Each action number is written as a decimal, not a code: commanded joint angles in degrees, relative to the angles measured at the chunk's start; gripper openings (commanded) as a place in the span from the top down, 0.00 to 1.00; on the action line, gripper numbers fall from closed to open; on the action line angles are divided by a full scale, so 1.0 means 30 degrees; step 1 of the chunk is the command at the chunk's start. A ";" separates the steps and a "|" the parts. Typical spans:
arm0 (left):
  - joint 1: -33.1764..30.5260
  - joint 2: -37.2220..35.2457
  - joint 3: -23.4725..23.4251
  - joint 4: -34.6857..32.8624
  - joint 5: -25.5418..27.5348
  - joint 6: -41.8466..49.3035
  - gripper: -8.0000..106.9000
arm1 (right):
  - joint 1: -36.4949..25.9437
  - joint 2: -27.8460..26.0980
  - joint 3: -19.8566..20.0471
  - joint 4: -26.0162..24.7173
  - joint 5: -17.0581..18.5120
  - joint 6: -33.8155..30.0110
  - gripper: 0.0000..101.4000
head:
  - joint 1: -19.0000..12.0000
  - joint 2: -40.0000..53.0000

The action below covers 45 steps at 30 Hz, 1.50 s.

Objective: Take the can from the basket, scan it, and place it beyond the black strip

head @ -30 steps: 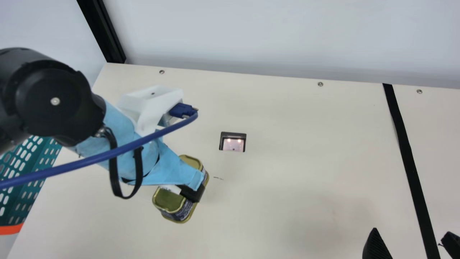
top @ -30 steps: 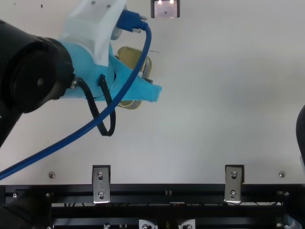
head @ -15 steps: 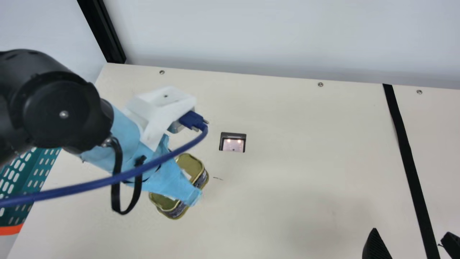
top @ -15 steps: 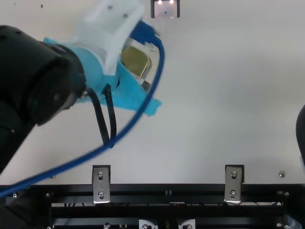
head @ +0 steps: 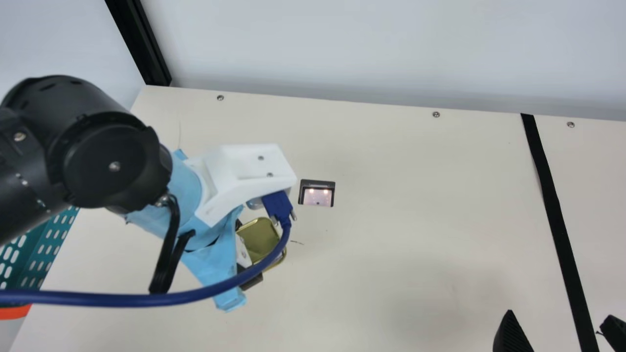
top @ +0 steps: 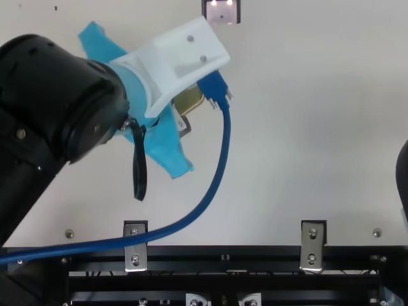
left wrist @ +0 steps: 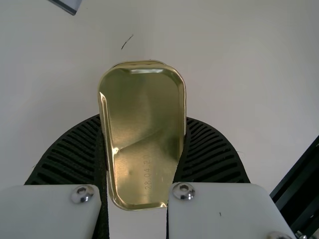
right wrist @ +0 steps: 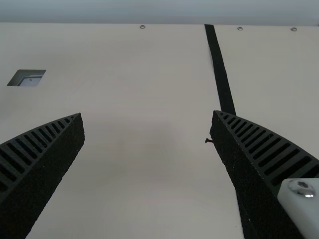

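- Main view: the left end effector (head: 248, 253) is clenched on the can (head: 257, 239), holding it over the counter (head: 415, 269), near the scanner (head: 317, 197) and on the basket (head: 51, 249) side of it. The blue cable (head: 195, 297) passes in front of the can's edge. The right end effector (head: 559, 318) is at the bottom right, released, with its fingers on either side of the black strip (head: 552, 205).
- Top view: the can peeks out from under the white mount (top: 175, 60), and the scanner sits at the top edge.
- Left wrist view: the left end effector (left wrist: 144, 118) has a ribbed finger pressed to each long side of the can, whose gold face bears stamped characters.
- Right wrist view: the right end effector (right wrist: 147, 114) has nothing between its fingers, which stand wide apart; the black strip runs behind one.
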 commanded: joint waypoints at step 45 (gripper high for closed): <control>-0.0324 0.7326 -0.3325 -0.1668 -0.1612 0.6630 0.84 | 0.0000 0.0000 0.0000 0.0000 0.0000 0.0000 0.00 | -0.0161 -0.0007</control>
